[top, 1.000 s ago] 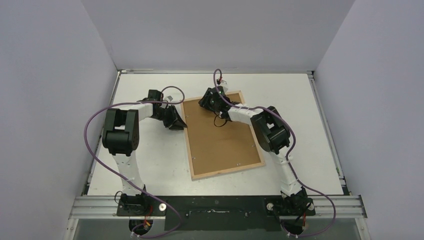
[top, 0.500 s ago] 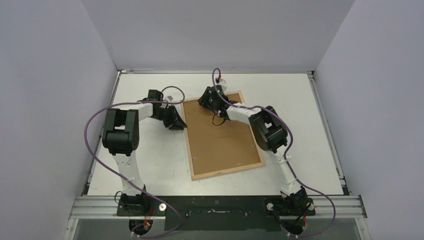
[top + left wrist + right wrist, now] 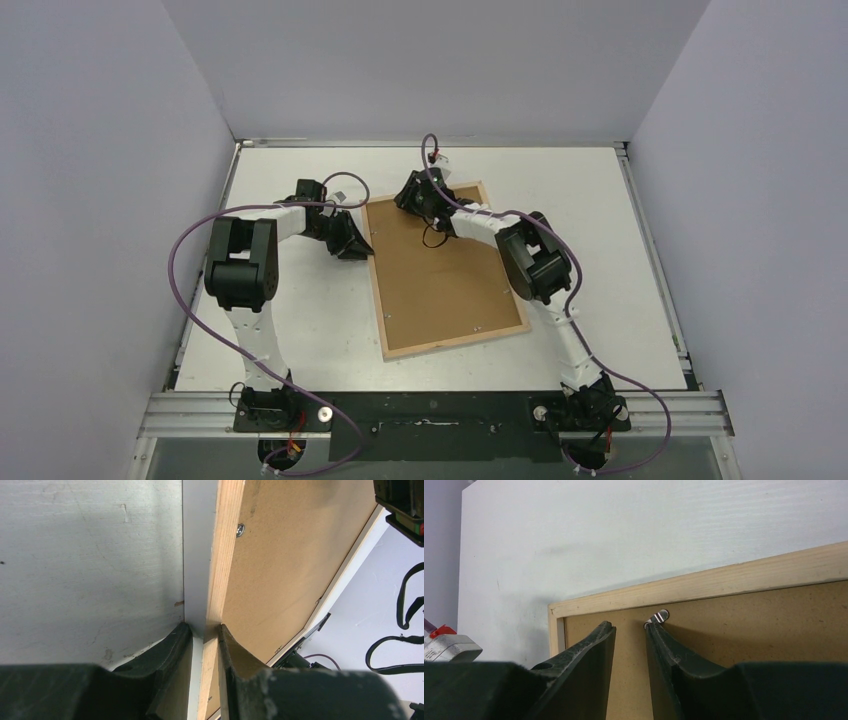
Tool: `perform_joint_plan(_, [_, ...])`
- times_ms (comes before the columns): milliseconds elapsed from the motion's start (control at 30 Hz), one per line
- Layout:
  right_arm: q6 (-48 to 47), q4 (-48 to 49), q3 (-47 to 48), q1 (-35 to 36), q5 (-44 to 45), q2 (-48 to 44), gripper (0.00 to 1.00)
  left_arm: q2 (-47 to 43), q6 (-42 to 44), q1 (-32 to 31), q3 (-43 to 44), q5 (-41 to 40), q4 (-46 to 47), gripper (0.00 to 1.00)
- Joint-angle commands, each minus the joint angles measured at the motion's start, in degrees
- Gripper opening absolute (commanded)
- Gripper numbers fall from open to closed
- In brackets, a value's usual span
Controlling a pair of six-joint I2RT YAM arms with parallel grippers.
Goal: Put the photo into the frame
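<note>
The frame (image 3: 455, 345) lies back side up on the white table, its light wood rim (image 3: 227, 555) around a brown backing board (image 3: 445, 280). My left gripper (image 3: 362, 250) is shut on the frame's left rim, one finger on each side of the wood (image 3: 204, 629). Over the board's far left corner, my right gripper (image 3: 415, 200) has its jaws a narrow gap apart with nothing between them (image 3: 629, 626). Its right fingertip touches a small metal clip (image 3: 661, 615) just inside the rim (image 3: 724, 582). The photo is hidden.
Grey walls close in the table (image 3: 600, 180) on the left, back and right. A purple cable (image 3: 185, 300) loops out from the left arm. A screw (image 3: 240, 528) sits in the board near the left rim. More small clips (image 3: 476, 327) show near the frame's near edge.
My right gripper has crept a little toward the frame's far left corner and its jaws have narrowed slightly. The left gripper and the frame have not moved.
</note>
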Motion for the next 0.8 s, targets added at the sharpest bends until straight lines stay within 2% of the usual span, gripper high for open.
perform_joint_plan(0, [-1.72,-3.3,1.69,-0.66,-1.32,3.11,0.32,1.84,1.46,-0.26,0.24,-2.14,-1.79,0.14])
perform_joint_plan(767, [-3.42,-2.7,3.92,-2.64,-8.48,5.82,0.34,2.1,1.93,-0.26,0.15,-1.98,-2.17,0.14])
